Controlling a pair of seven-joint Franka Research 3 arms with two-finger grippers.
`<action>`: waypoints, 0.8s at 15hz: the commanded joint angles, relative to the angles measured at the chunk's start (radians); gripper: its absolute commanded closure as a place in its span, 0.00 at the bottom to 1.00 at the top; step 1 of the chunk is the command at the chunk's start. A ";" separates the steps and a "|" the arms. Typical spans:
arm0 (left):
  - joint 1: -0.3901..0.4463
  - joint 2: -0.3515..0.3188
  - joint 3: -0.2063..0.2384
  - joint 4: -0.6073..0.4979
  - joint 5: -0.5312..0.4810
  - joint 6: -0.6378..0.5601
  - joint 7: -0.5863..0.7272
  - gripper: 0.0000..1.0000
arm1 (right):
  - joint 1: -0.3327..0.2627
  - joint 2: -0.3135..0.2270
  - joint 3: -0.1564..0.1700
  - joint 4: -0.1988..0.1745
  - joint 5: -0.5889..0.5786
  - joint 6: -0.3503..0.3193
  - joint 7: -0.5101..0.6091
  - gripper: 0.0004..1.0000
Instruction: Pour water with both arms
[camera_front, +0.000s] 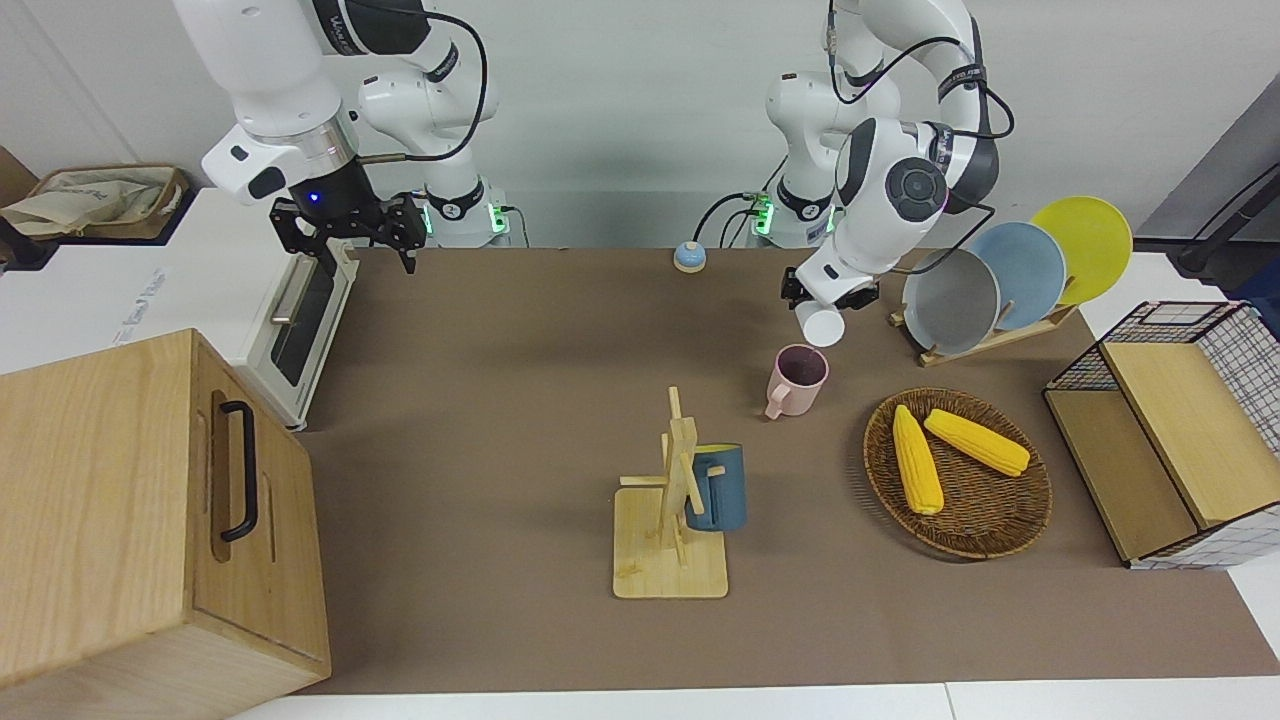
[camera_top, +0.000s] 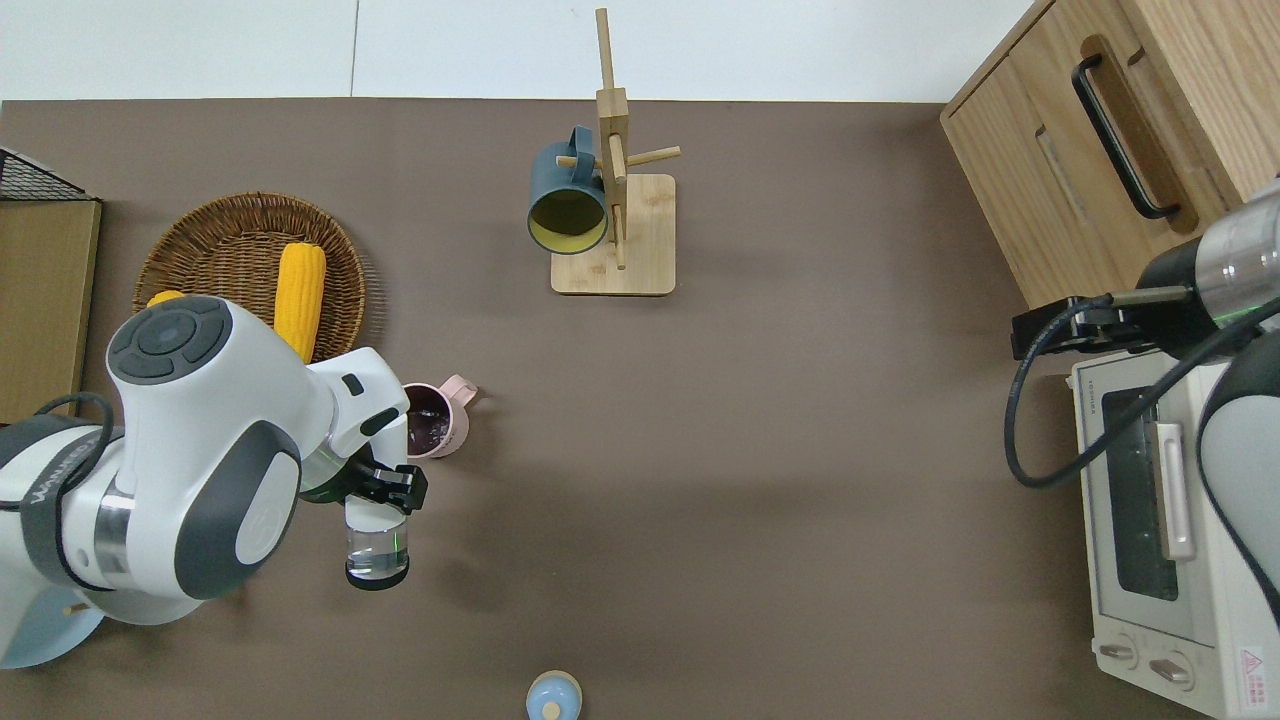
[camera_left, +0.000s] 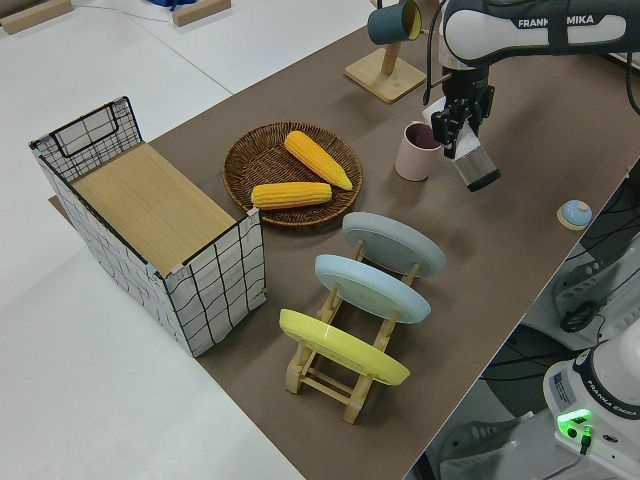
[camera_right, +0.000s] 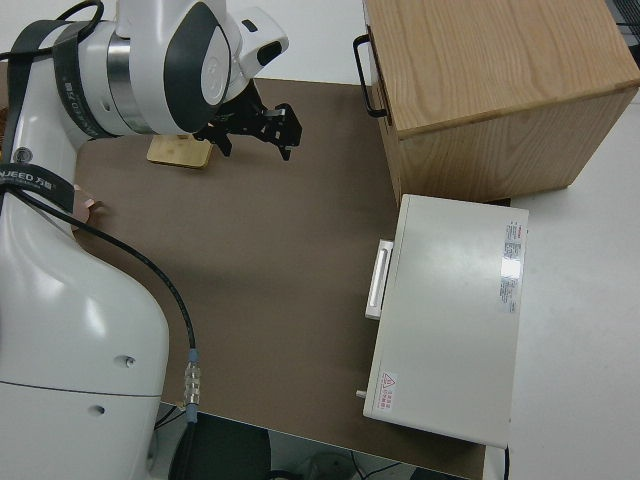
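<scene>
Brown surface (camera_front: 520, 330) carries a cabinet (camera_front: 130, 520) and toaster oven (camera_front: 290, 320) at the right arm's end. Right gripper (camera_front: 345, 232) hangs with fingers spread wide, holding nothing, by the oven's edge. Left gripper (camera_top: 385, 488) pinches a white-and-clear container (camera_top: 377, 545), tipped on its side, over bare surface just nearer the robots than the pink mug (camera_top: 435, 418). The mug stands upright beside the corn basket (camera_front: 958, 472).
</scene>
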 joint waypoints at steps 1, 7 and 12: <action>-0.008 0.001 0.007 0.037 0.025 -0.053 -0.007 1.00 | -0.004 -0.012 0.002 -0.006 0.012 0.003 -0.020 0.01; -0.009 0.001 0.005 0.045 0.062 -0.082 -0.009 1.00 | -0.005 -0.012 0.002 -0.006 0.012 0.003 -0.020 0.01; -0.015 0.002 0.002 0.058 0.062 -0.102 -0.009 1.00 | -0.005 -0.012 0.000 -0.006 0.012 0.003 -0.020 0.01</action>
